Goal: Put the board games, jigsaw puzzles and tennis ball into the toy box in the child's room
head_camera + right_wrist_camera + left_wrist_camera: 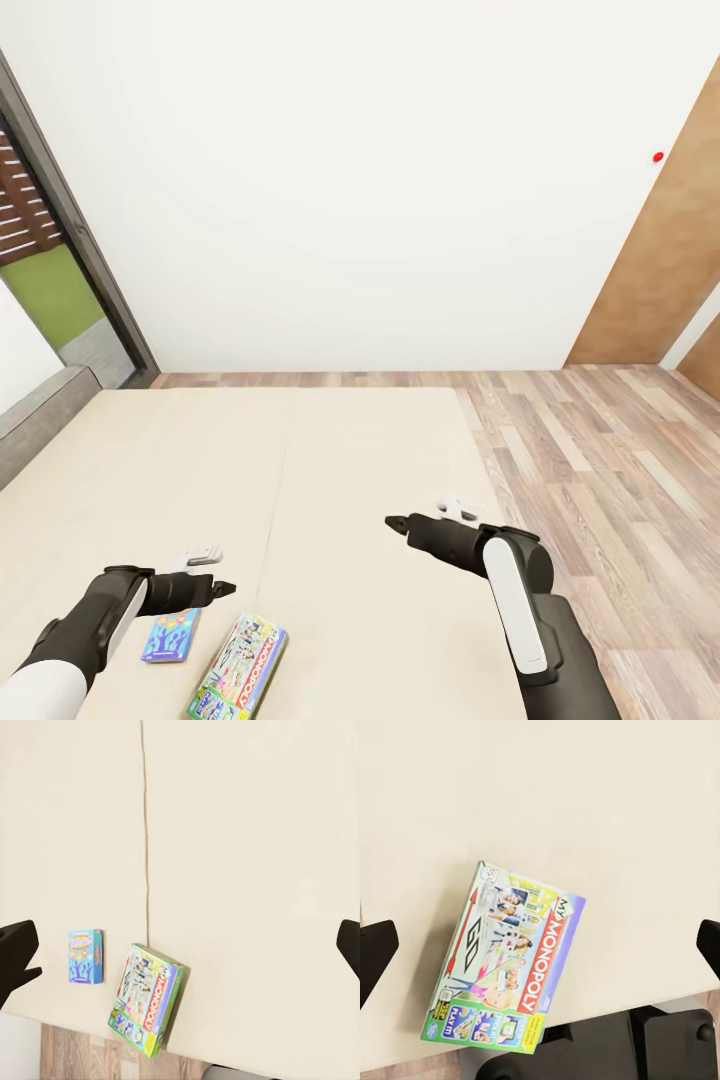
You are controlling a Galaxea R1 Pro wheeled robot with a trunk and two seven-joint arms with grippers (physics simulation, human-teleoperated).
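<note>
Beige bed (330, 470) — "MY MONOPOLY" box (506, 960)

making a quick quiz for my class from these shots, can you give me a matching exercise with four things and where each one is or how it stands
Things:
1. green-edged white Monopoly game box
2. small blue game box
3. left gripper
4. right gripper

Descriptions:
A. over the beige mattress, near its floor-side edge, jaws open
B. flat on the mattress, partly under the left arm
C. above the Monopoly box, jaws open
D. flat on the mattress, nearest the robot, beside the blue box

Pairs: 1-D, 2-B, 3-C, 4-A
</note>
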